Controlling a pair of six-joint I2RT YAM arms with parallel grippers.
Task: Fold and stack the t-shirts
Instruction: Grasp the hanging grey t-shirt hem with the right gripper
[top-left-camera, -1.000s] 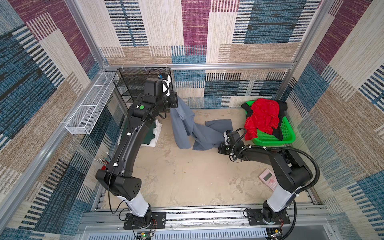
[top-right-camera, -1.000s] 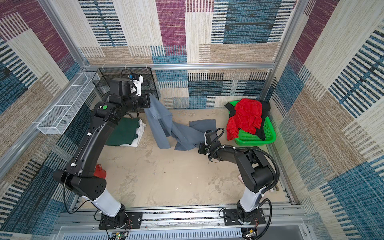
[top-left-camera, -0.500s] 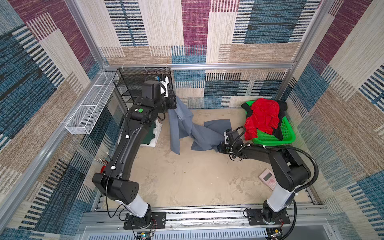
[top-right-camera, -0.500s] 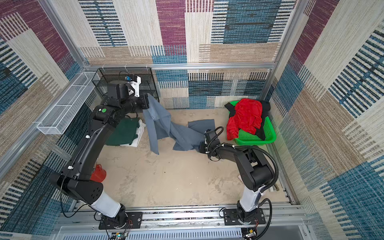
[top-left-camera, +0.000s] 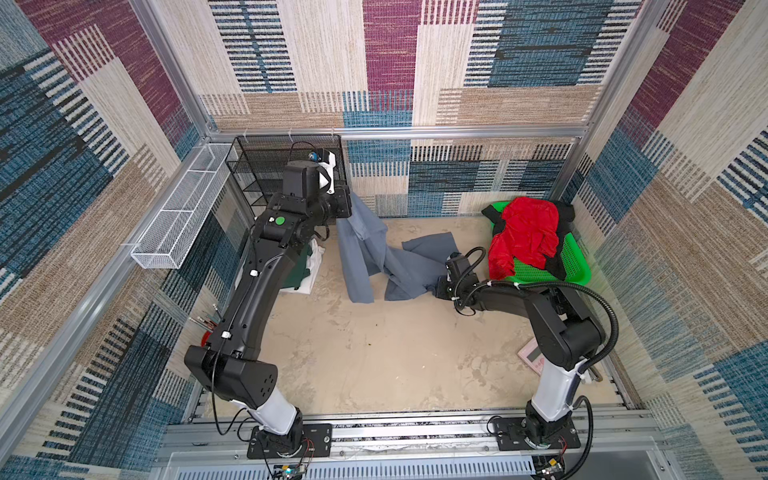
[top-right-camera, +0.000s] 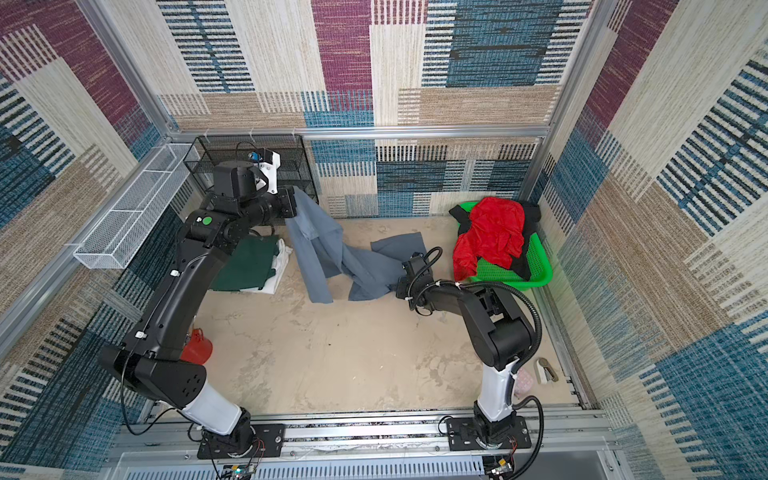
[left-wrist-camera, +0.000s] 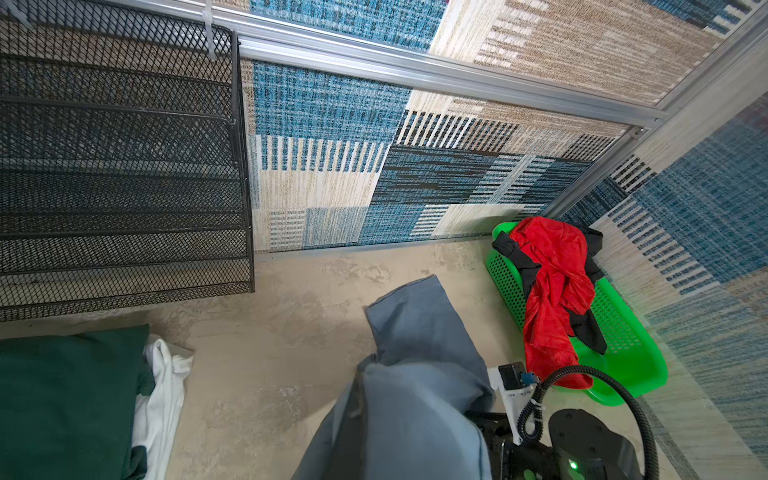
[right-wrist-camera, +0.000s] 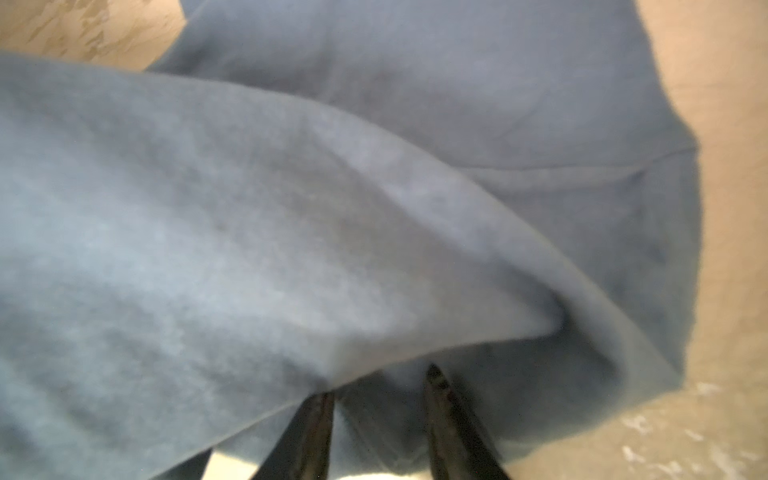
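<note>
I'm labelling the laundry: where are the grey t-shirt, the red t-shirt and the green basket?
grey t-shirt (top-left-camera: 360, 249): in a top view, its hanging panel.
red t-shirt (top-left-camera: 525, 232): in a top view, its bunched middle.
green basket (top-left-camera: 577, 262): in a top view, bare mesh by its right rim.

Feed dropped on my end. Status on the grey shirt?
Left gripper shut on grey t-shirt, one end lifted. Right gripper open at its low end. Red t-shirt, black t-shirt lie in green basket. No obstruction seen.

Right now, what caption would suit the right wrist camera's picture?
Right gripper, jaws apart, nosing into the rumpled grey shirt.
</note>
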